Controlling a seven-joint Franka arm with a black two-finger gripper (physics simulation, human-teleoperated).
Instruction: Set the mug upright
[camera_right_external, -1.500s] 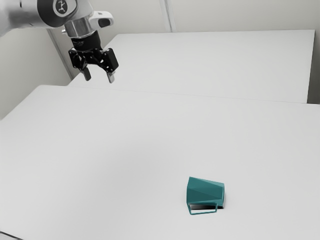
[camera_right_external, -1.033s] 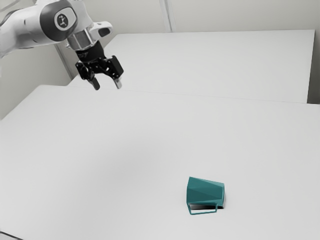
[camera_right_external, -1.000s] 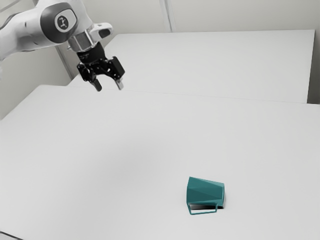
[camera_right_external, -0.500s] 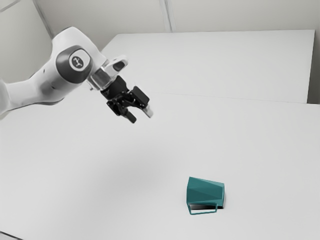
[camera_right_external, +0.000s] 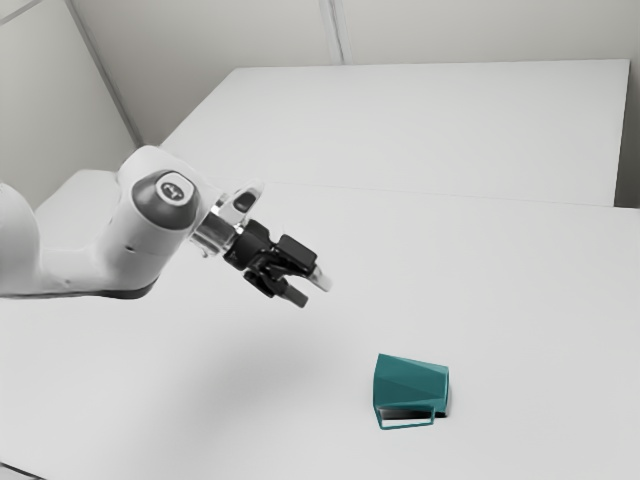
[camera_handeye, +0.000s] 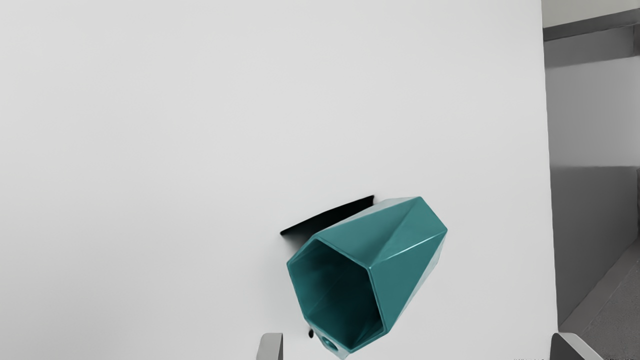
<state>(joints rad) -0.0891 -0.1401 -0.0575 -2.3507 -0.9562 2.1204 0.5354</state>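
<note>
From my screen, the teal mug (camera_handeye: 405, 240) looks like smooth, faintly glossy plastic or glaze in flat facets; the white tabletop (camera_handeye: 200, 125) reads smooth and matt.

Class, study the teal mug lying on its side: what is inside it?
Through the open mouth of the mug, teal inner walls show, darkening with depth. The innermost part is lost in shadow, so whether anything lies there cannot be told.

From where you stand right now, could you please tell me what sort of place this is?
It looks like a plain, lab-like room, in simulation: my jointed arm reaches over a broad white table, with a pale wall beyond, and a teal mug lies on its side.
</note>
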